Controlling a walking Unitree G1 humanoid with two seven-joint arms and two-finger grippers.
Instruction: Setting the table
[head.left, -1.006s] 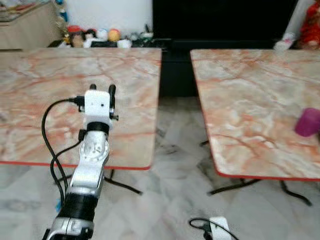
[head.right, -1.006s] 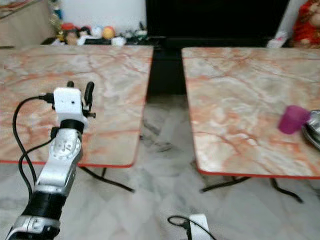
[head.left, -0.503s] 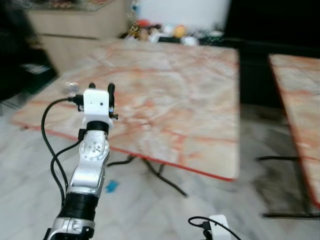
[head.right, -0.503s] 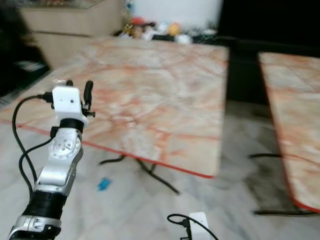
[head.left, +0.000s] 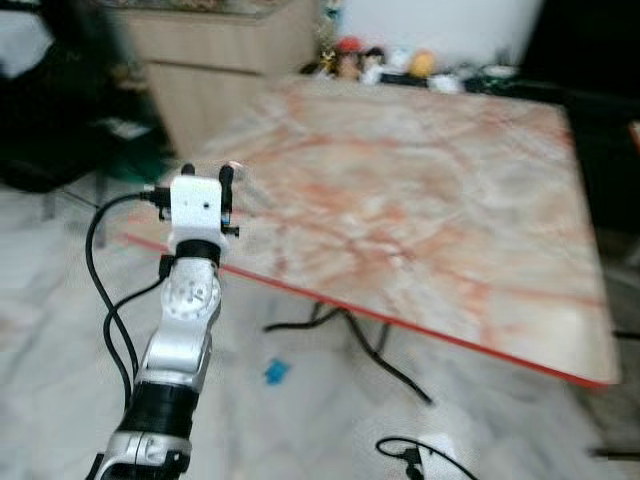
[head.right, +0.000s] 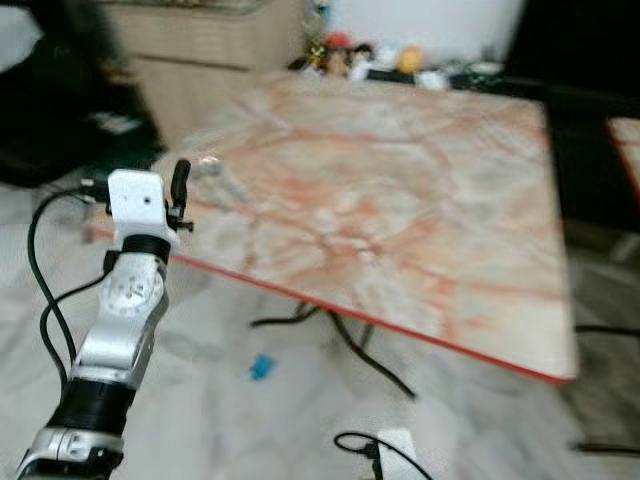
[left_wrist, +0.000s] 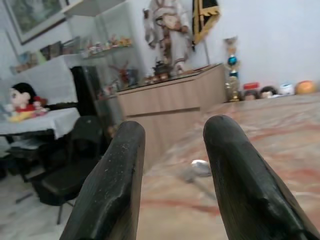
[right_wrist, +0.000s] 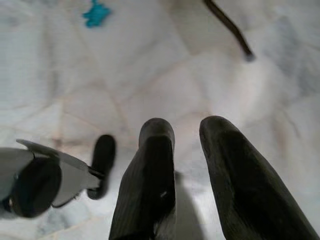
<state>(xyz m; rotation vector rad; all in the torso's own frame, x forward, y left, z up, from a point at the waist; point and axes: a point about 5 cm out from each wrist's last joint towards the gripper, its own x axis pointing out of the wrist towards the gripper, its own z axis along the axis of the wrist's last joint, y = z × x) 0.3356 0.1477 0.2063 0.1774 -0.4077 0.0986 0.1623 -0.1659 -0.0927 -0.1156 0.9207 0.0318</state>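
A marble-patterned table (head.left: 420, 190) with a red edge stands ahead and to the right. A small shiny spoon-like item (left_wrist: 198, 167) lies near the table's left corner; it is blurred. My left gripper (head.left: 207, 172) is raised in front of that corner, open, with nothing between its fingers (left_wrist: 122, 165). In the right wrist view my right gripper (right_wrist: 186, 125) hangs low over the pale marble floor (right_wrist: 165, 85), its fingers slightly apart and holding nothing.
A wooden cabinet (head.left: 220, 60) and small figurines (head.left: 385, 62) stand behind the table. A dark chair (head.left: 50, 130) is at the left. Black table legs (head.left: 350, 335) and a blue scrap (head.left: 274, 372) are on the floor. A black cable (head.left: 410, 455) is attached to my right gripper.
The camera has swung left: the second table and the magenta cup left the view, and the cabinet and chair came in. My left arm keeps its raised pose.
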